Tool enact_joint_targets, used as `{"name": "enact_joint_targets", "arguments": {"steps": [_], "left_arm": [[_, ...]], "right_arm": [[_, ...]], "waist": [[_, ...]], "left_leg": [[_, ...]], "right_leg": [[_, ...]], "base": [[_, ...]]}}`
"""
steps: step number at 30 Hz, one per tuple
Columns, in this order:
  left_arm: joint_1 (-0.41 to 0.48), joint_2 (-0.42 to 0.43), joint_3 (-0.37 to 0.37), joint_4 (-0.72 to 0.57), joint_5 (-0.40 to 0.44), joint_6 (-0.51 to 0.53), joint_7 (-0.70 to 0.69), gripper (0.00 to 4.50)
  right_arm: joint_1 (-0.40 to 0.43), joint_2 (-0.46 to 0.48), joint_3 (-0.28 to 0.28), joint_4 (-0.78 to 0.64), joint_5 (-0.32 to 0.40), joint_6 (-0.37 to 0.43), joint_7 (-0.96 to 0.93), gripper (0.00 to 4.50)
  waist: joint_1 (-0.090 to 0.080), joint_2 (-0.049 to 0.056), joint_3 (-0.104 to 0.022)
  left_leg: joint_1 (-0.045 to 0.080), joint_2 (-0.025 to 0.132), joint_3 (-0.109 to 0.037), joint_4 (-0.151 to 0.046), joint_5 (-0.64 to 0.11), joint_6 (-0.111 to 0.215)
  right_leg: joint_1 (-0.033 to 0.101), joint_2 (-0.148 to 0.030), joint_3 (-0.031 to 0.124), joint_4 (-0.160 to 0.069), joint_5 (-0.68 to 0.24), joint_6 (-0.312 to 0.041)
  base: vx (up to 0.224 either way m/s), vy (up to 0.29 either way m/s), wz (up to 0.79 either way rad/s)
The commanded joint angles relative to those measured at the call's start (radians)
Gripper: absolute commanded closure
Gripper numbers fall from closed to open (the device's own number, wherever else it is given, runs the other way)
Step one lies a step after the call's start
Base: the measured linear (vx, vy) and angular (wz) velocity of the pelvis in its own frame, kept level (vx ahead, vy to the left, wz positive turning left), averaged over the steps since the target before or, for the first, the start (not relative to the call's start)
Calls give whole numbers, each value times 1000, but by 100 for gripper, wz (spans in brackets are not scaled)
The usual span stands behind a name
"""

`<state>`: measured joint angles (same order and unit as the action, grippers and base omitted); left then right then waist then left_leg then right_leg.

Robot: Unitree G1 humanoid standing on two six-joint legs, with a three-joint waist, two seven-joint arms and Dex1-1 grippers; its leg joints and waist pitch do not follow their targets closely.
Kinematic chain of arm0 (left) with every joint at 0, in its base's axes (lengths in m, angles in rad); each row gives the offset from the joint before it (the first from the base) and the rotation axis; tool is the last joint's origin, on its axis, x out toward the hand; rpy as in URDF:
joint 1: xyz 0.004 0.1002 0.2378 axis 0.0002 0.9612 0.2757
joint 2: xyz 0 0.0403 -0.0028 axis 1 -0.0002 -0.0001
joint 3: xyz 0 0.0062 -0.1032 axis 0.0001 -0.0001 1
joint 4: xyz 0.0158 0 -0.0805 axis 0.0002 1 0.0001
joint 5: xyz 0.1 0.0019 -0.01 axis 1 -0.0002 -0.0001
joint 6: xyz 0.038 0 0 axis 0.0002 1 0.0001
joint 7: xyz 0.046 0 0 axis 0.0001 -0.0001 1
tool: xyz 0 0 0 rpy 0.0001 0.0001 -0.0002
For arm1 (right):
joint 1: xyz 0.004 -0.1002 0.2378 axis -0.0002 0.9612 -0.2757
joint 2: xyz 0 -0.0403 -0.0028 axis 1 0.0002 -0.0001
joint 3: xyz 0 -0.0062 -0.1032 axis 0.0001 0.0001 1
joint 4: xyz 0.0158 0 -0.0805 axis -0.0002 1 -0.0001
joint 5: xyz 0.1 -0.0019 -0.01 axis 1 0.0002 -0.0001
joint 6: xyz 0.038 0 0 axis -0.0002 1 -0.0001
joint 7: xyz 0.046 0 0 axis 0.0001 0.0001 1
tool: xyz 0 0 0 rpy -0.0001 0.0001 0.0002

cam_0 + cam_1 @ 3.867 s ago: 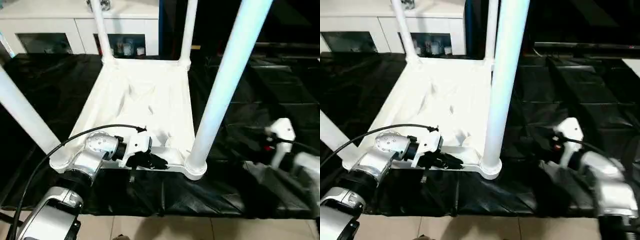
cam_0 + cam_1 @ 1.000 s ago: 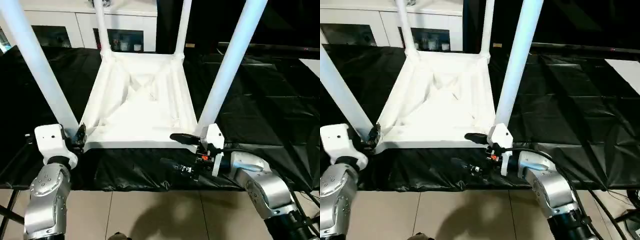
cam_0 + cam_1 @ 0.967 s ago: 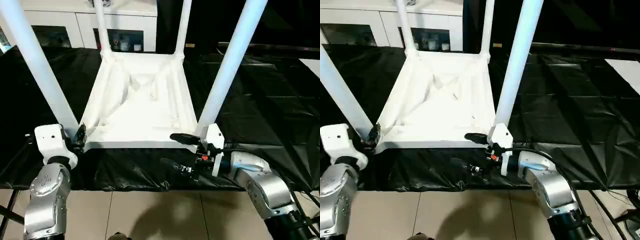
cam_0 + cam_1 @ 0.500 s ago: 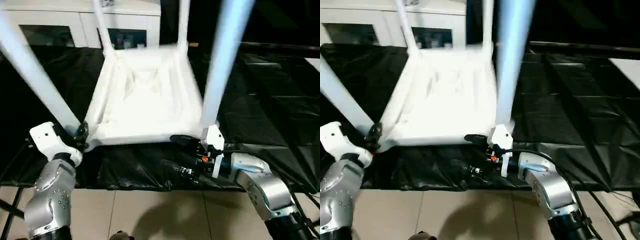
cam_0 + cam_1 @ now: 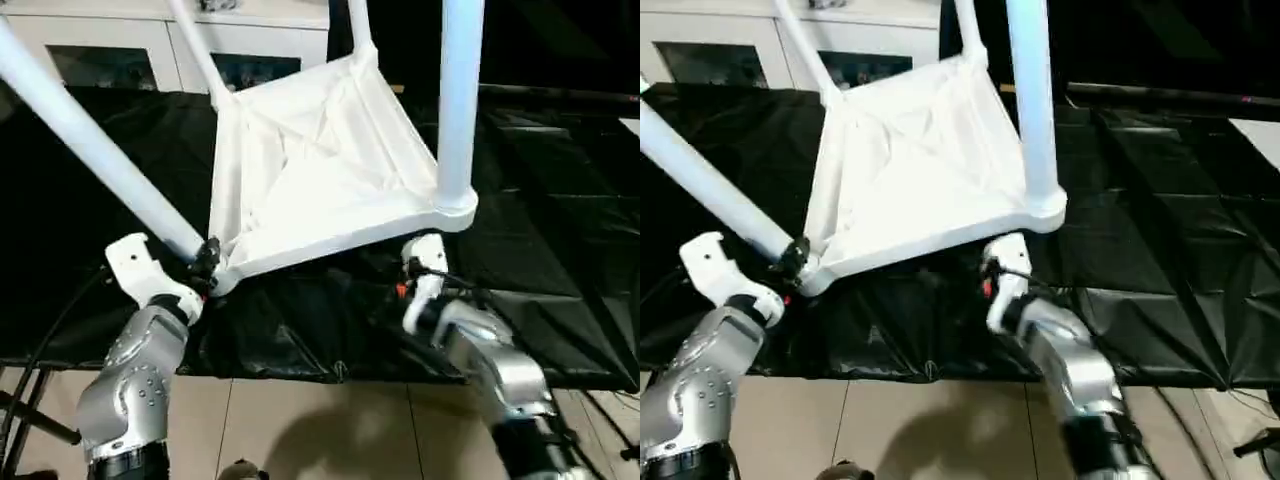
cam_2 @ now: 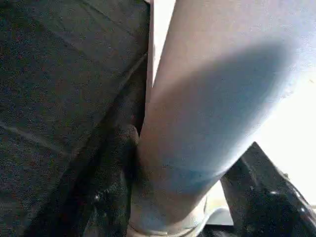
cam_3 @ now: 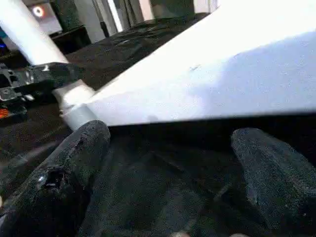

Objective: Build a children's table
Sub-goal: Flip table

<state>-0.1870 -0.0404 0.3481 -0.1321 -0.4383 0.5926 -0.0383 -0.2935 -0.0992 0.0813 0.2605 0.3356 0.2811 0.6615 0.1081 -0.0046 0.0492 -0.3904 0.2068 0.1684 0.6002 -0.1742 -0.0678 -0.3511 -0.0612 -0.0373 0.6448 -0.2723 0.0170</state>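
- The children's table (image 5: pixel 320 170) lies upside down on a surface covered in black sheeting (image 5: pixel 560 200), with all four legs seated in the corner sockets and its near edge raised and tilted.
- The left gripper (image 5: pixel 205 258) is seen at the base of the near left leg (image 5: pixel 95 150); in the left wrist view its jaws are closed around that leg, one finger (image 6: pixel 116 168) on each side.
- The right gripper (image 7: pixel 163 163) sits just under the near right corner (image 5: pixel 455 205); its jaws stand wide apart and hold nothing, with the tabletop edge above them.
- The step in hand is judged to be the turning over of the assembled table.
- For the next move, a hold or prop at the right corner seems to be called for, so that the lift is shared.
- The white cabinet (image 5: pixel 110 45) behind must be kept clear of the swinging legs.
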Motion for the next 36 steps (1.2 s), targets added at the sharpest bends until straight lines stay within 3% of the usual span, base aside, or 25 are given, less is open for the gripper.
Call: {"name": "enact_joint_targets", "arguments": {"steps": [1, 5, 7, 15, 17, 20, 23, 24, 25, 26, 30, 31, 35, 36], "left_arm": [[-31, -32, -15, -16, -78, 8, -3, 221], [-29, -36, -13, -21, -71, 15, -4, 221], [-26, -37, -14, -25, -69, 19, -3, 221], [-12, -38, -24, -45, -69, 36, 4, 221], [0, -35, -40, -55, -61, 42, -4, 221], [13, -25, -59, -67, -47, 49, -13, 221], [24, -13, -83, -76, -25, 44, -23, 221], [29, -7, -95, -81, -15, 41, -29, 221], [37, -3, -108, -90, -4, 41, -31, 221], [45, 1, -118, -98, 5, 38, -33, 221], [55, 4, -130, -111, 18, 33, -32, 221], [62, 1, -136, -121, 28, 24, -26, 221], [72, 1, -144, -130, 33, 13, -18, 221], [74, 3, -148, -129, 37, 8, -15, 221]], "right_arm": [[-29, 14, -22, 48, 28, -15, 4, 0], [-83, 64, -92, 139, 59, -54, -37, 0], [-127, 95, -145, 215, 80, -81, -61, 0], [-224, 153, -235, 348, 194, -103, -41, 0], [-275, 174, -281, 426, 229, -107, -62, 0], [-345, 192, -333, 530, 247, -120, -80, 0], [-393, 198, -372, 599, 261, -127, -102, 0], [-406, 200, -385, 616, 273, -124, -106, 0], [-427, 200, -404, 646, 292, -110, -122, 18], [-441, 201, -418, 664, 307, -105, -129, 28], [-462, 205, -448, 688, 345, -95, -125, 59], [-481, 207, -477, 711, 370, -96, -117, 69], [-503, 204, -507, 747, 374, -102, -101, 103], [-508, 199, -516, 763, 372, -105, -99, 110]], "waist": [[-3, 0, -60], [-4, 2, -61], [-2, 10, -63], [0, 7, -66], [1, 4, -69], [5, -2, -79], [8, -2, -77], [7, -7, -76], [8, -3, -76], [8, -8, -76], [8, -7, -76], [8, -10, -75], [7, -10, -76], [7, -5, -77]], "left_leg": [[21, 24, -8, -67, -94, 17], [21, 25, -8, -69, -108, 5], [21, 24, -9, -67, -91, 2], [20, 26, -9, -66, -73, 19], [19, 25, -8, -64, -56, 24], [11, 20, -5, -51, 40, 63], [11, 21, -3, -48, 52, 84], [13, 22, -2, -50, 41, 86], [13, 23, -3, -50, 38, 87], [14, 24, -2, -50, 34, 88], [12, 25, -1, -51, 32, 87], [12, 25, -1, -50, 37, 90], [12, 24, 1, -47, 50, 93], [13, 24, 1, -47, 54, 93]], "right_leg": [[24, -64, 35, -72, 156, -187], [24, -65, 35, -71, 156, -192], [24, -64, 34, -68, 178, -196], [27, -66, 31, -61, 229, -207], [28, -66, 30, -59, 239, -212], [29, -62, 28, -43, 363, -228], [24, -62, 27, -41, 378, -232], [24, -61, 25, -44, 356, -231], [24, -64, 26, -44, 340, -231], [24, -64, 26, -44, 335, -231], [24, -65, 26, -44, 311, -227], [24, -65, 26, -44, 310, -226], [23, -64, 26, -42, 319, -232], [21, -64, 25, -42, 322, -233]], "base": [[0, 0, 0], [0, 0, 0], [0, 0, 0], [0, 0, 0], [0, 0, 0], [0, 0, 0], [0, 0, 0], [0, 0, 0], [0, 0, 0], [0, 0, 0], [0, 0, 0], [0, 0, 0], [0, 0, 0], [0, 0, 0]]}}
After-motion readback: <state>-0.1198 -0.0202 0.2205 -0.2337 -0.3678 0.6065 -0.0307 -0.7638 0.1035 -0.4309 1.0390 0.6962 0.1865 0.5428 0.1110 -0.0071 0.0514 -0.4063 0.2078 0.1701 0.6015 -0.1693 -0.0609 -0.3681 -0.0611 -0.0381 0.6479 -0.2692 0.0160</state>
